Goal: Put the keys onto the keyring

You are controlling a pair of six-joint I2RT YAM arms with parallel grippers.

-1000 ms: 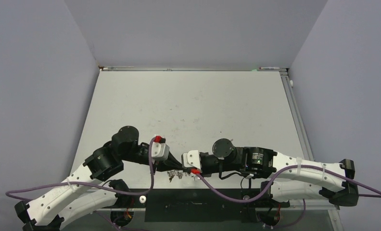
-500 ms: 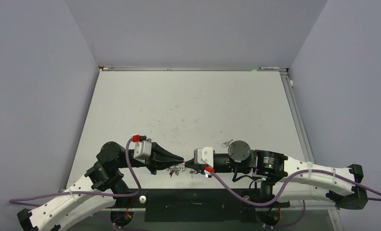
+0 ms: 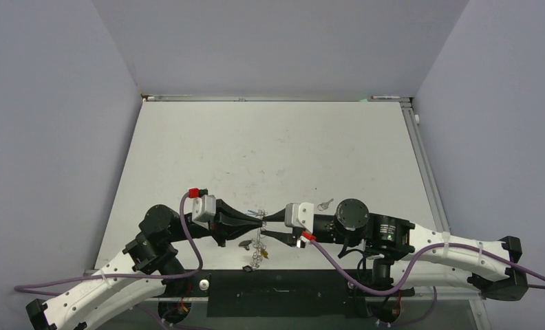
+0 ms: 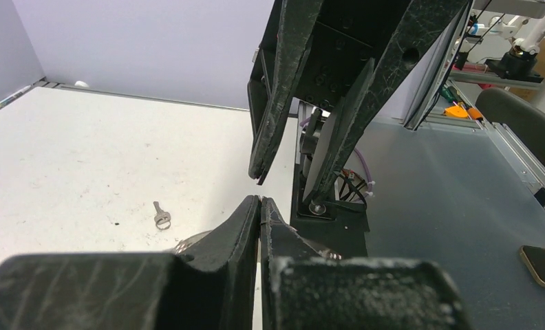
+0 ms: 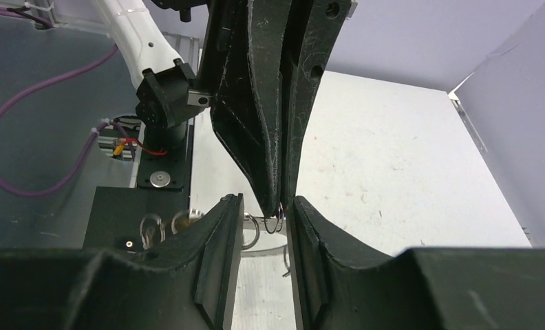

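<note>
Right gripper (image 3: 268, 225) has sprung partly open while left gripper (image 3: 260, 219) stays clamped on keyring (image 3: 259, 238).

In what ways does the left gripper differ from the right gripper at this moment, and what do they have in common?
The left gripper is shut, while the right gripper stands open. The left gripper pinches a thin loop of the keyring; the right gripper appears to hold nothing. The left gripper's tip points into the gap between the right gripper's fingers. Both have black fingers and meet tip to tip above the near part of the table.
</note>
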